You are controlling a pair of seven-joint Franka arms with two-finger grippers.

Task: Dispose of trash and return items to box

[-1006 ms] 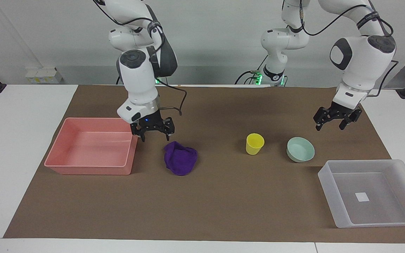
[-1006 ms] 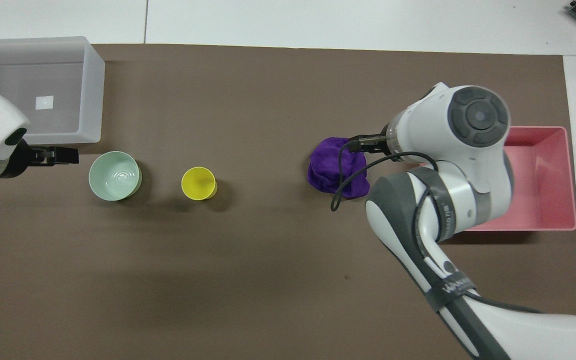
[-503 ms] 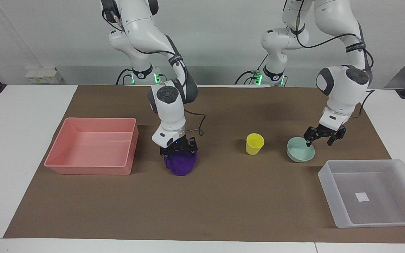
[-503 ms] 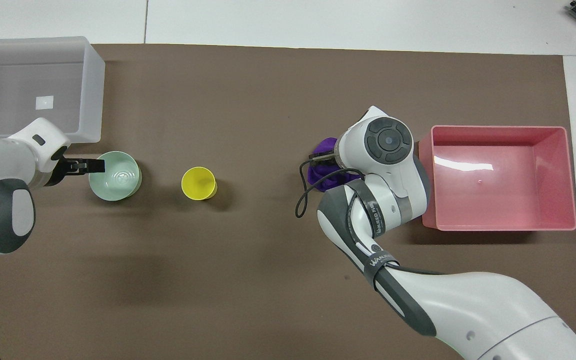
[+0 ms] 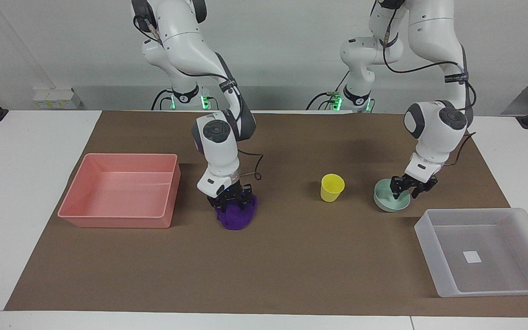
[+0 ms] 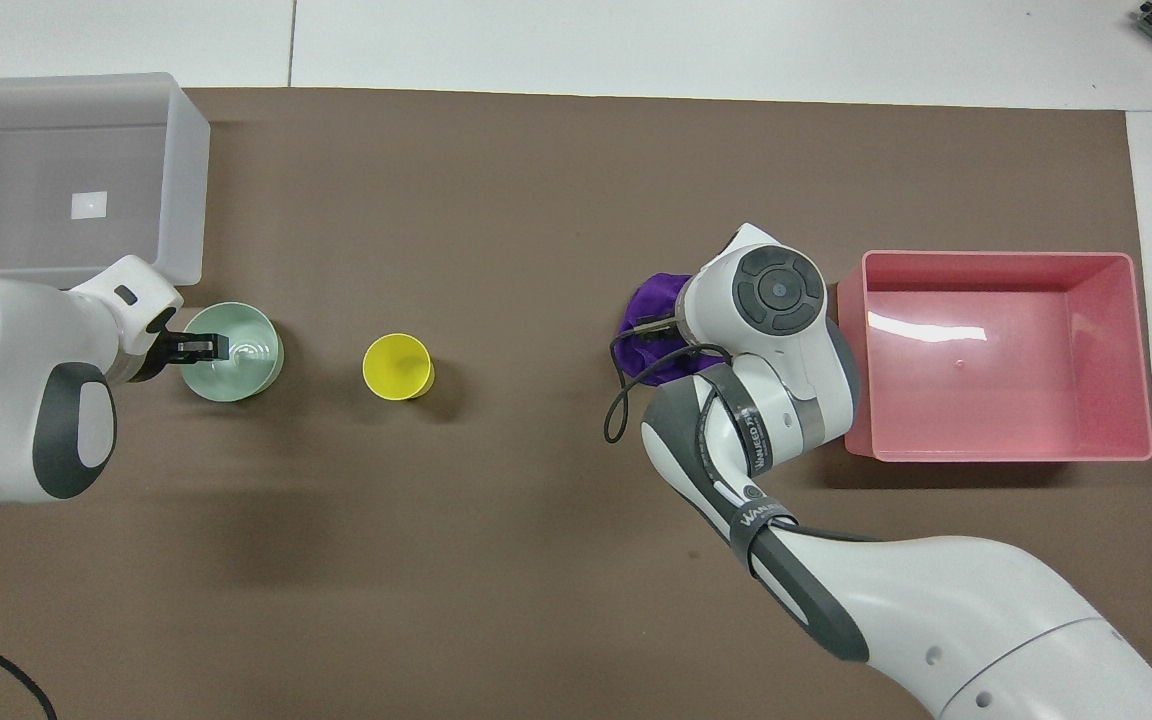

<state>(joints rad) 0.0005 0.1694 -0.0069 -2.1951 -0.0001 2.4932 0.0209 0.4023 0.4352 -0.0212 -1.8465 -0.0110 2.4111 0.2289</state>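
The purple cloth wad (image 5: 237, 220) lies on the brown mat beside the pink tray. My right gripper (image 5: 230, 204) is open and pressed down into the top of the wad; in the overhead view the right wrist covers part of the cloth (image 6: 650, 300). The mint-green bowl (image 5: 385, 202) stands beside the yellow cup (image 5: 332, 187), toward the left arm's end. My left gripper (image 5: 407, 189) is open and down at the bowl's rim, one finger inside the bowl (image 6: 241, 362) and one outside. The frosted white box (image 5: 429, 240) stands empty, farther from the robots than the bowl.
The pink tray (image 5: 117, 221) stands empty at the right arm's end, close beside the cloth. The yellow cup (image 6: 397, 367) stands upright between bowl and cloth. The box's wall (image 6: 188, 180) is close to the bowl. A brown mat (image 5: 291, 266) covers the table.
Both arms came down from above the table. The right gripper moved from beside the tray onto the cloth and sank into it. The left gripper dropped to the bowl's rim.
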